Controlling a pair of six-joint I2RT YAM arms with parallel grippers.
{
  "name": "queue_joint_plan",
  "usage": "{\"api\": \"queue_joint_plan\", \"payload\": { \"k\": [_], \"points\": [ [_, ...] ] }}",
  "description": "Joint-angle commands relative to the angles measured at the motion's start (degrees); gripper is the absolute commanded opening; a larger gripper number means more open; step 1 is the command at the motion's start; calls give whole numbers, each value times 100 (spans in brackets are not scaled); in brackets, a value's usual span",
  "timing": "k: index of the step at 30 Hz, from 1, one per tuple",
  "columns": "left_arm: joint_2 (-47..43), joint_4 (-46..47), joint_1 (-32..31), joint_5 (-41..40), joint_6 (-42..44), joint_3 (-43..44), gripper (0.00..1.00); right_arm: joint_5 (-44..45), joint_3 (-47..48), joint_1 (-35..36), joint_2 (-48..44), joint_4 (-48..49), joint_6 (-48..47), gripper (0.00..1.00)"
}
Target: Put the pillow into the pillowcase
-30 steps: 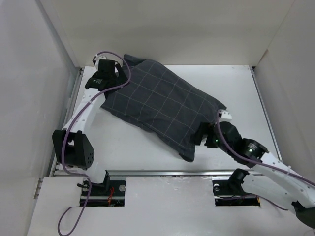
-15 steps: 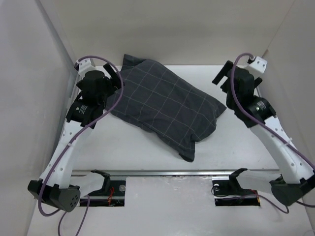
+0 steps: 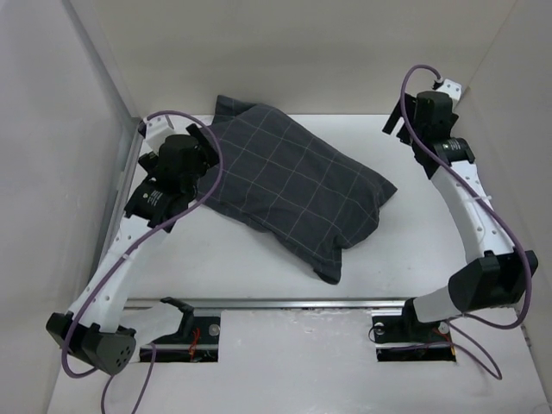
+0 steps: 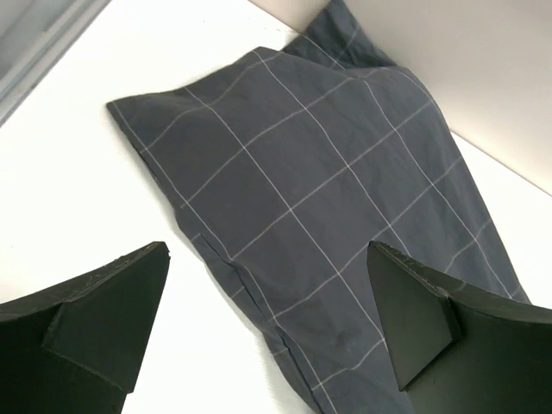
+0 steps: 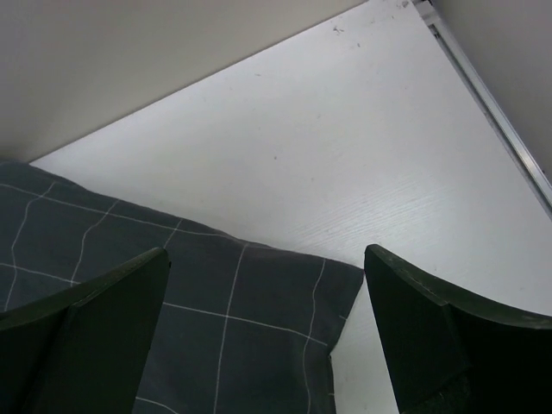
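Pillow is nowhere in sight: no white shows, and the pillowcase point(image 3: 289, 194) lies plump and diagonal across the bench point(image 3: 414, 250), so the pillow is most likely inside it. Within the last second both arms have pulled off the cloth. The left tool point(image 4: 267, 250) has lifted from the far left corner, and the right tool point(image 5: 267, 254) has swung from the near right end up to the far right. Both stand spread wide, holding nothing. The task looks finished.
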Motion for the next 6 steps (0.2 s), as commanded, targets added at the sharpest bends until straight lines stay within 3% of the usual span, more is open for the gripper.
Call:
{"api": "queue_joint_plan", "payload": {
  "k": [1, 6],
  "points": [
    [-237, 65, -11, -295, -61, -37, 100, -263, 89, -91, -269, 477, -227, 100],
    [-291, 267, -11, -356, 45, -90, 100, -388, -34, -144, -269, 644, -315, 100]
  ]
}}
